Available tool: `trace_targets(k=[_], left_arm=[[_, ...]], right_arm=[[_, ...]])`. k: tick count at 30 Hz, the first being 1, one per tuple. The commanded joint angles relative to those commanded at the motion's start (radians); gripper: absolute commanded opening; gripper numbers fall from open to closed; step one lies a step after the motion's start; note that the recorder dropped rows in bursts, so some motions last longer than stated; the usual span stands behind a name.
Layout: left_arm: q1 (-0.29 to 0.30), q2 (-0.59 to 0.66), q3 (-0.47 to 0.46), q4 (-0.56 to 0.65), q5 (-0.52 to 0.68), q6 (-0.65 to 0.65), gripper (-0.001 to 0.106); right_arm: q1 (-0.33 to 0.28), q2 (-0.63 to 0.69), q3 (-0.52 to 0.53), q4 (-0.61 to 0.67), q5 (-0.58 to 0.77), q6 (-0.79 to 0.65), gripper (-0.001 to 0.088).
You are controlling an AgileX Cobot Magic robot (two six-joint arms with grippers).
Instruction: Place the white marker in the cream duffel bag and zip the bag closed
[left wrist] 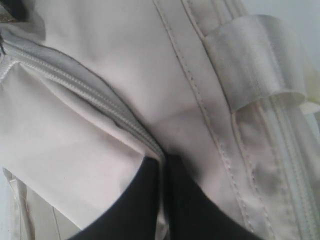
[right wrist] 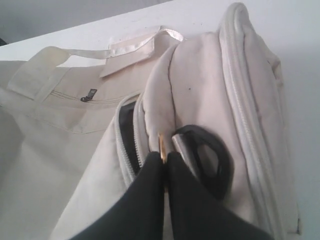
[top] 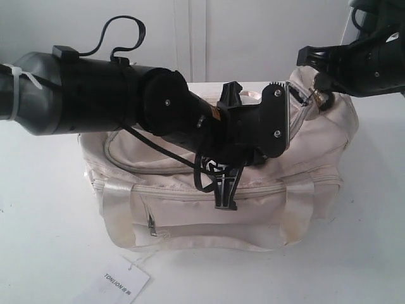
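Evidently the left gripper (left wrist: 163, 161) pinches a cream duffel bag (left wrist: 100, 60) seam, while the right gripper (right wrist: 165, 157) is clamped on its half-hidden gold pull (right wrist: 161, 143).

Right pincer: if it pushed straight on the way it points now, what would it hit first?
The cream duffel bag: the right pincer, shut on the gold zipper pull, faces its end fabric directly, with the black ring just beside that line. Exact depth is unclear.

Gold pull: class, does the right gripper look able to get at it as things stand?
Yes, apparently: the right gripper is shut on the gold pull at the end of the bag, nothing between them.
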Motion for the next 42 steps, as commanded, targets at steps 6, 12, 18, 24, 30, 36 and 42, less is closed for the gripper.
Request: trace_targets(k=[6, 12, 18, 24, 30, 36, 42], left_arm=[[0.000, 0.000, 0.000, 0.000, 0.002, 0.000, 0.000], [0.000, 0.000, 0.000, 0.000, 0.004, 0.000, 0.000], [0.000, 0.000, 0.000, 0.000, 0.004, 0.000, 0.000], [0.000, 0.000, 0.000, 0.000, 0.004, 0.000, 0.000], [0.000, 0.000, 0.000, 0.000, 0.004, 0.000, 0.000], [0.000, 0.000, 0.000, 0.000, 0.004, 0.000, 0.000], [0.000, 0.000, 0.000, 0.000, 0.004, 0.000, 0.000]], right_arm=[[0.000, 0.037, -0.053, 0.002, -0.023, 0.000, 0.0000], [0.000, 0.063, -0.059, 0.002, -0.069, 0.000, 0.0000], [0.000, 0.072, -0.059, 0.002, -0.115, 0.000, 0.0000], [0.002, 0.084, -0.061, 0.004, -0.152, 0.000, 0.0000], [0.002, 0.116, -0.082, 0.004, -0.153, 0.000, 0.0000], [0.002, 0.133, -0.121, 0.004, -0.155, 0.000, 0.0000], [0.002, 0.144, -0.129, 0.004, -0.172, -0.006, 0.0000]])
